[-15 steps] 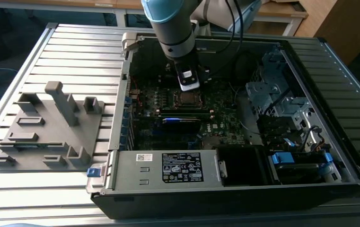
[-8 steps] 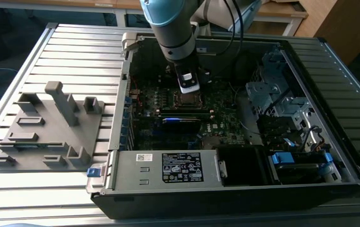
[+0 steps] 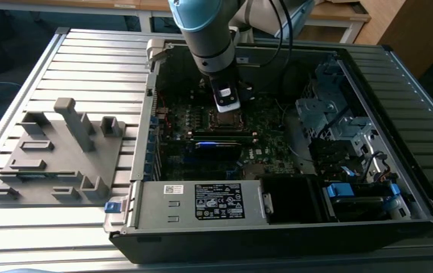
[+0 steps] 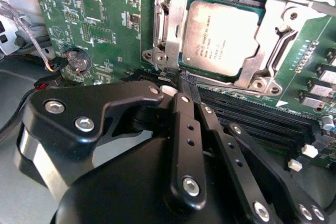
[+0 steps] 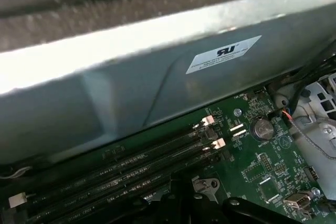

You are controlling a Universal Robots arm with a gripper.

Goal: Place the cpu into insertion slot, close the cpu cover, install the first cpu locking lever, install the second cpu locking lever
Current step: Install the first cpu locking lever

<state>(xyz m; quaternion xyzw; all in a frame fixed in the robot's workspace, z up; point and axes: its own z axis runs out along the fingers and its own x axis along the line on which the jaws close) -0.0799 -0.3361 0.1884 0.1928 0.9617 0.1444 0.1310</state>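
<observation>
The gripper (image 3: 227, 103), fingers drawn together with nothing visible between them, is hovering at the edge of the socket inside the open computer case (image 3: 277, 244). In the second wrist view the cpu (image 4: 220, 35) is lying flat in the socket, the cpu cover (image 4: 170, 30) apparently lying down around it. The chip is likely light, rigid and delicate, best taken by its edges. The thin cover probably wants pressing on its frame.

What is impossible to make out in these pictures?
Exterior view: whatever lies under the claw, hidden by it.
Second wrist view: one edge of the cpu cover, cut off by the picture's edge; part of another, behind the claw.
First wrist view: print on the label, too small.
</observation>
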